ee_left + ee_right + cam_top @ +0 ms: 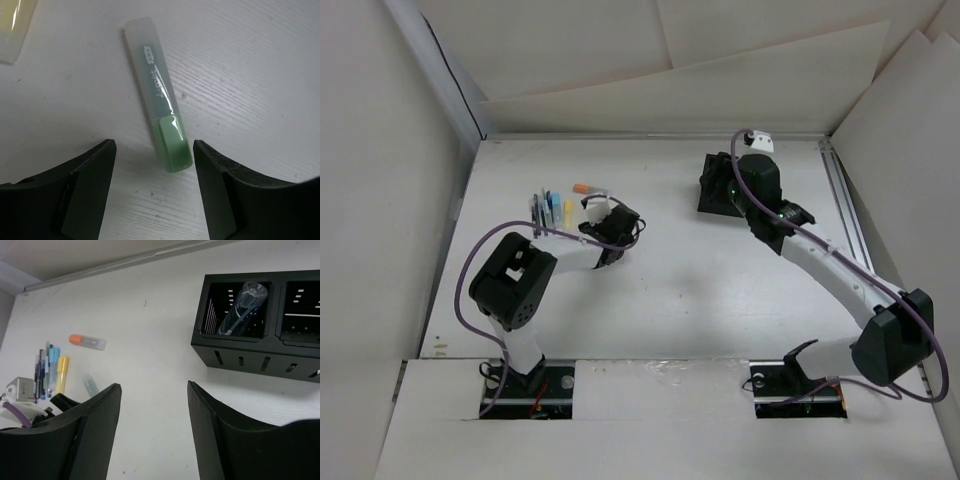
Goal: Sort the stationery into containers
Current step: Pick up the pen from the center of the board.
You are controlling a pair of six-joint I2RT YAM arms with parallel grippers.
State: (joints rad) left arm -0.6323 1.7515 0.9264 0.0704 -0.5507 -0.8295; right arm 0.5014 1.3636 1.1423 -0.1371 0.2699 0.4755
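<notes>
- Top view: a bunch of pens [552, 207] and an orange-capped marker [586, 187] lie at the far left of the counter [690, 300]. The left gripper [613, 228] is just beside them. The black box [718, 188] sits well apart to the right, partly hidden by the right arm [820, 262].
- Left wrist view: the left gripper is spread and holds nothing. A green-capped marker [159, 90] lies flat on the counter, its cap end between the 2 fingertips (touching neither). The edge of a yellow marker [12, 25] shows in the top-left corner.
- Right wrist view: the right gripper [154, 390] is also spread and empty, near the box and its 2 compartments. 1 clear pen [244, 307] leans inside the left compartment; the visible part of the other shows nothing.
- Progress, as I judge it: 1 item is sorted and at least 5 lie on the counter, so the task is at an early stage. The green-capped marker looks like the next pick.
</notes>
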